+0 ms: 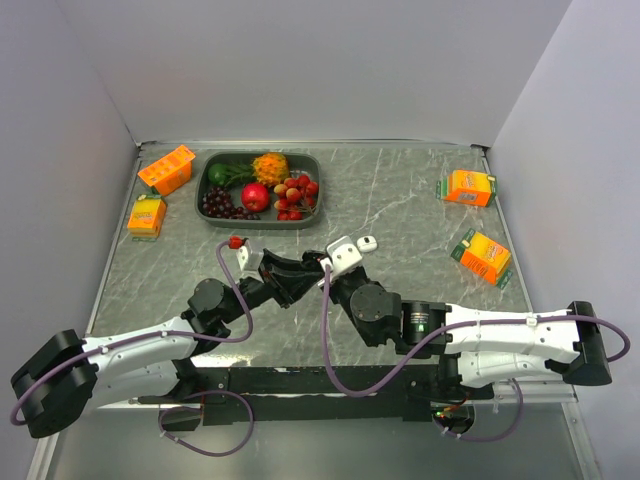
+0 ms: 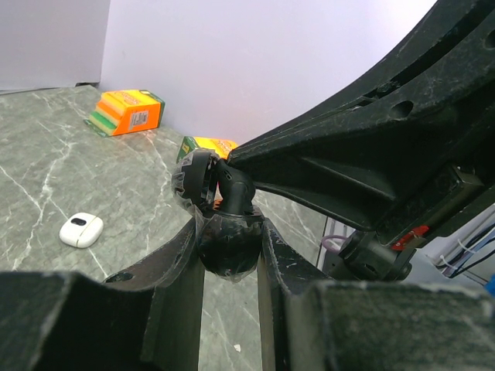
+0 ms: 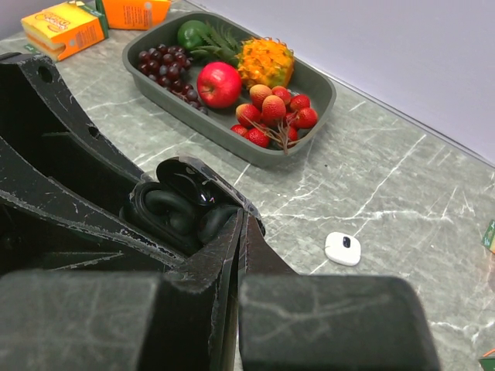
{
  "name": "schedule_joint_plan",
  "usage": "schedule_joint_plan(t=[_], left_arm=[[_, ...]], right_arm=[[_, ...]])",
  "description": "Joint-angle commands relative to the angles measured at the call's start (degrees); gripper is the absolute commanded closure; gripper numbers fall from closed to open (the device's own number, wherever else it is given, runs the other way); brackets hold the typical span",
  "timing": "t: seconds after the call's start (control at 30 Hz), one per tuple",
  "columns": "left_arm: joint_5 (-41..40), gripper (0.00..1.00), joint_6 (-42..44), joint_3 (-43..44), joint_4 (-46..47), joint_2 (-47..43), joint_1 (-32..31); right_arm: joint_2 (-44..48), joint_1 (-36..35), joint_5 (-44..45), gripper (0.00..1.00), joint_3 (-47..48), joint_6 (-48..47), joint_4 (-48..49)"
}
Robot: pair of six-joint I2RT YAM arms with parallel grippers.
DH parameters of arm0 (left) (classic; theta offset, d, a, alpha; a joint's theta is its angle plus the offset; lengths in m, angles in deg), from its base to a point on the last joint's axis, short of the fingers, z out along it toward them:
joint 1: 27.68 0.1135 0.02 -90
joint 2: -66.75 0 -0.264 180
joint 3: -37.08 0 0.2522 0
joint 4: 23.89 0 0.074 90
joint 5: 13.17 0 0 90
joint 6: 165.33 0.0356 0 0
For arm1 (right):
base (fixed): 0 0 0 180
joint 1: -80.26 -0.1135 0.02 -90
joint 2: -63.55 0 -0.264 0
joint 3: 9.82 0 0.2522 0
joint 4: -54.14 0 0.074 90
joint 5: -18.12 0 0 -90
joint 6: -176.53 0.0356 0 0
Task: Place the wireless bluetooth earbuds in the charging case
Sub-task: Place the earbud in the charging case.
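From above, both arms meet over the middle of the grey marbled table (image 1: 420, 210), which is closed in by pale walls (image 1: 300, 70). In the left wrist view, the left gripper (image 2: 230, 226) clamps the black charging case (image 2: 227, 253), its lid open. In the right wrist view, two glossy black earbuds (image 3: 168, 205) sit in the case's wells. The right gripper (image 3: 241, 224) has its fingers drawn together at one bud; whether it pinches the bud is unclear.

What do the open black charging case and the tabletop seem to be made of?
The black charging case looks like plastic: glossy lid with a bright reflection on its rim, duller inside. The tabletop looks like grey marble with white veins, low sheen; it may be only a printed laminate.
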Motion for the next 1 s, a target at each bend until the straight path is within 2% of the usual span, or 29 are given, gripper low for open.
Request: schedule_joint_plan(t=[0.0, 0.97], left_arm=[[-0.6, 0.99, 0.4, 2.7, 2.1, -1.5, -0.3], [-4.2, 0.99, 0.5, 2.5, 2.1, -3.0, -0.3]], right_arm=[[0.4, -1.0, 0.4, 1.0, 1.1, -0.9, 1.6], [2.0, -4.4, -0.4, 1.0, -0.3, -2.7, 1.1]])
